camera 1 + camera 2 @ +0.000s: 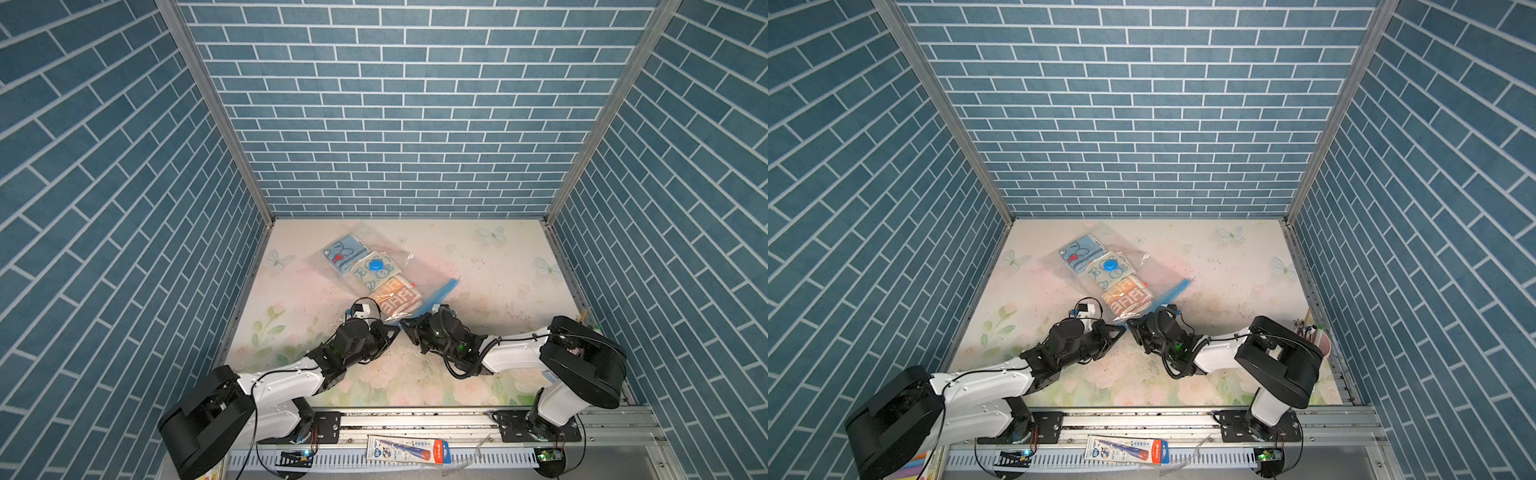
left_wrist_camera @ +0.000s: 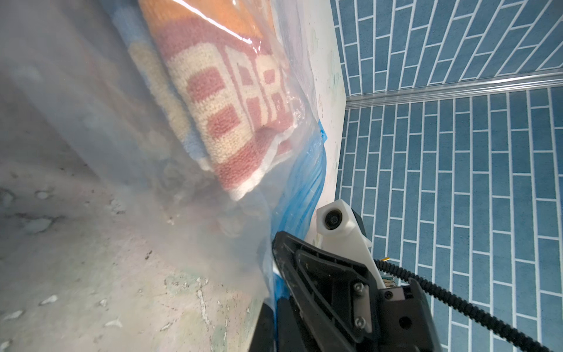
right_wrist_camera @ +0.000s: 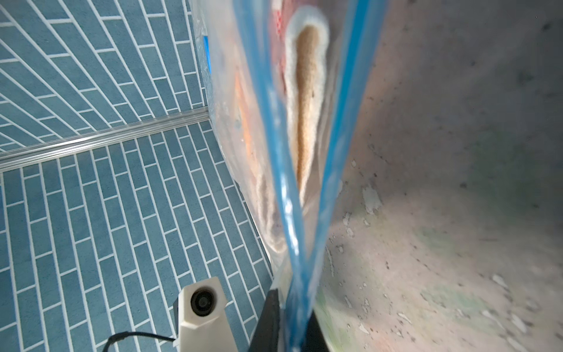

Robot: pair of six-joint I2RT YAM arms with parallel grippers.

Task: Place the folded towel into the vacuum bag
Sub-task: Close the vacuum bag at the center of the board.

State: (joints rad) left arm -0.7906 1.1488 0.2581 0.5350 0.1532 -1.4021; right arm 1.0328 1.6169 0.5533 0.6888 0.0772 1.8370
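Item: folded towel (image 1: pixel 395 300), orange-patterned, is lodged inside the vacuum bag (image 1: pixel 417 276) just behind its blue zip strip (image 1: pixel 441 292), the mouth edge being pinched by left gripper (image 1: pixel 394 329) and right gripper (image 1: pixel 406 325), jaws pressed on film, and best lifted evenly so the towel is slid deeper.

Robot test booth, blue brick-print walls (image 1: pixel 415 104), floral tabletop (image 1: pixel 498 282), aluminium mounting rail (image 1: pixel 415 420)

Clear vacuum bag (image 1: pixel 1158 273) (three folded towels (image 1: pixel 1127 296) inside), left gripper (image 1: pixel 1121 328) and right gripper (image 1: pixel 1131 323) at its near zip corner.
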